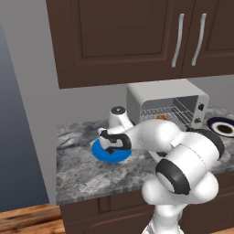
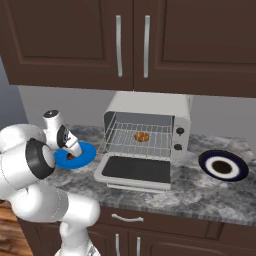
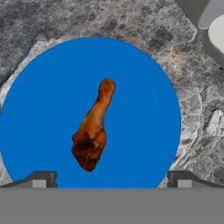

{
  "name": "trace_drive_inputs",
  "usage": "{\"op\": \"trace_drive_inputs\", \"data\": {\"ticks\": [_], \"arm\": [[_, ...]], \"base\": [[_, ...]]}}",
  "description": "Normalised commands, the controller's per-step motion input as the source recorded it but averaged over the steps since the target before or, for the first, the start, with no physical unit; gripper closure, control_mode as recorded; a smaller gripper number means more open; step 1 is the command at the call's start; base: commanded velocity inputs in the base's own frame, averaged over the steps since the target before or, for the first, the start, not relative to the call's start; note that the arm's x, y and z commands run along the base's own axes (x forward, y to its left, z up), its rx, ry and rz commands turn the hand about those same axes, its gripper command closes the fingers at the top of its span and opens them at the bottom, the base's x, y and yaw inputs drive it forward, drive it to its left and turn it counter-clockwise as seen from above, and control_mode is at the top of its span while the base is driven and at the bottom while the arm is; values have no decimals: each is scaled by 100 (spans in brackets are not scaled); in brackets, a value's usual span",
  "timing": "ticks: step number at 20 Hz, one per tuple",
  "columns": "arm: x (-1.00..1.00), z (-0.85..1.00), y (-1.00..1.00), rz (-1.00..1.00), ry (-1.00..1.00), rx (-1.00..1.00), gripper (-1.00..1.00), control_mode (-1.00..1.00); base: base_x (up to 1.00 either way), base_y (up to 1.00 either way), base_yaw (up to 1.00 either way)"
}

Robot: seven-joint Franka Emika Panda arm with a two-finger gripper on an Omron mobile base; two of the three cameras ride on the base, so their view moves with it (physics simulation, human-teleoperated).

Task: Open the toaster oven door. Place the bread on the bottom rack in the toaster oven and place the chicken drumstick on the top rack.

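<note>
Below, glossy chicken drumstick (knobbly, tapering) on round blue plate.

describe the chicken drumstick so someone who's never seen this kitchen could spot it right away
Start at the grey toaster oven on the stone counter; beside its open door sits a round blue plate. The chicken drumstick lies alone on that plate: long and reddish-brown, thick at one end, unlike the round bread on a rack inside the oven.

Readable text: none
Toaster oven front and knobs: no brand, numerals or markings legible
Blue plate: plain, unmarked
Cabinets: unlabelled
</note>
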Motion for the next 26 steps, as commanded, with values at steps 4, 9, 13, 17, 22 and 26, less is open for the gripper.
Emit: {"op": "trace_drive_inputs", "data": {"ticks": [4,9,13,17,22,26], "arm": [[24,-24,4,0,6,2,-100,-100],[28,-24,6,-1,3,0,-100,-100],[25,-24,7,-1,2,0,-100,-100],[14,-17,7,-2,6,1,-100,-100],[0,-15,6,-6,9,2,-100,-100],[1,-13,1,-7,9,3,-100,-100]], "base": [[0,0,0],[0,0,0],[0,0,0],[0,0,0],[0,0,0],[0,0,0]]}}
